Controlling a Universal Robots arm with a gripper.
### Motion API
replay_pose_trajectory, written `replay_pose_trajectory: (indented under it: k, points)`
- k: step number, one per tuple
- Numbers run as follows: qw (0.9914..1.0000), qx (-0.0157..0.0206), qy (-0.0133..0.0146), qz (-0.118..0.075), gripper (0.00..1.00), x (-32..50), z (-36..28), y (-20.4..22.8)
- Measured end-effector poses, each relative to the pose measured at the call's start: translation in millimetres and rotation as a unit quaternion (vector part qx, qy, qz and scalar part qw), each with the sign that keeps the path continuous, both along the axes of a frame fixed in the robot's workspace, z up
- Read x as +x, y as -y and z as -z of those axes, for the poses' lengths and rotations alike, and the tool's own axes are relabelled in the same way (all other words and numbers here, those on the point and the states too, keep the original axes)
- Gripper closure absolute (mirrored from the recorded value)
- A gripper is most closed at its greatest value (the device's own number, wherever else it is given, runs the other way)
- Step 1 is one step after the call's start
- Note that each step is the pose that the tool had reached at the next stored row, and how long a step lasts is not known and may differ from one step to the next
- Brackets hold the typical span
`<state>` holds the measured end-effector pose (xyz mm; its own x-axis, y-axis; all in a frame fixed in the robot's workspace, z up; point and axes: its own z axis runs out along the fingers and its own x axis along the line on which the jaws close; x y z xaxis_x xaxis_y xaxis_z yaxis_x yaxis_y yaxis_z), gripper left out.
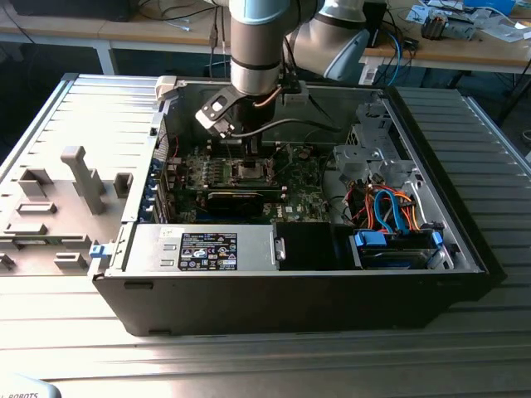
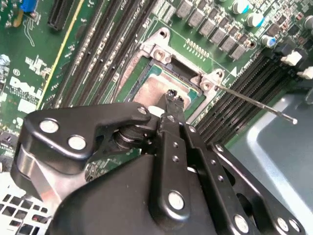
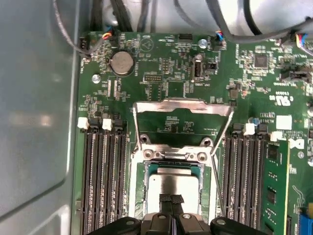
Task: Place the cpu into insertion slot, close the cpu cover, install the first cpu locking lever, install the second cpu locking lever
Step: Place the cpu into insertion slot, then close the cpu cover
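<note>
The cpu (image 3: 173, 182), a pale silvery-tan square, lies flat in the insertion slot (image 3: 172, 155) on the green motherboard (image 3: 161, 68). It also shows in the second wrist view as the cpu (image 2: 155, 87) inside the slot's metal rim (image 2: 161, 49). The cpu cover (image 3: 182, 104), a silvery frame with a window, is flipped back open beyond the slot. My gripper (image 3: 171, 199) stands directly over the cpu, its thin black fingertips (image 2: 171, 94) pressed together with nothing between them. A thin wire locking lever (image 2: 254, 103) sticks out to one side, unlatched. In the exterior view my gripper (image 1: 249, 155) hangs inside the open computer case.
Rows of black memory slots (image 3: 100, 181) flank the socket on both sides. The case walls (image 1: 465, 215) enclose the board. A power supply (image 1: 207, 249) and blue and orange cables (image 1: 390, 211) sit toward the front. A grey fixture tray (image 1: 58, 207) lies at the exterior view's left.
</note>
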<state>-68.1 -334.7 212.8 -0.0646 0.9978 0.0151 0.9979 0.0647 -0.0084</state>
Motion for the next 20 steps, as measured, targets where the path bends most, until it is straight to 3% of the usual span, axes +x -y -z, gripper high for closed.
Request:
replay_pose_trajectory:
  k: [1,2,9,20]
  points:
    - [1.00000,0.0001,0.0000,-0.003,0.89,0.7,-9.0,0.1]
    - [0.99999,0.0002,0.0001,-0.003,0.89,0.9,-13.7,0.0]
    - [0.99999,0.0001,0.0000,-0.003,0.89,0.9,-13.9,0.6]
    - [1.00000,0.0002,0.0001,-0.003,0.89,3.1,-13.8,9.1]
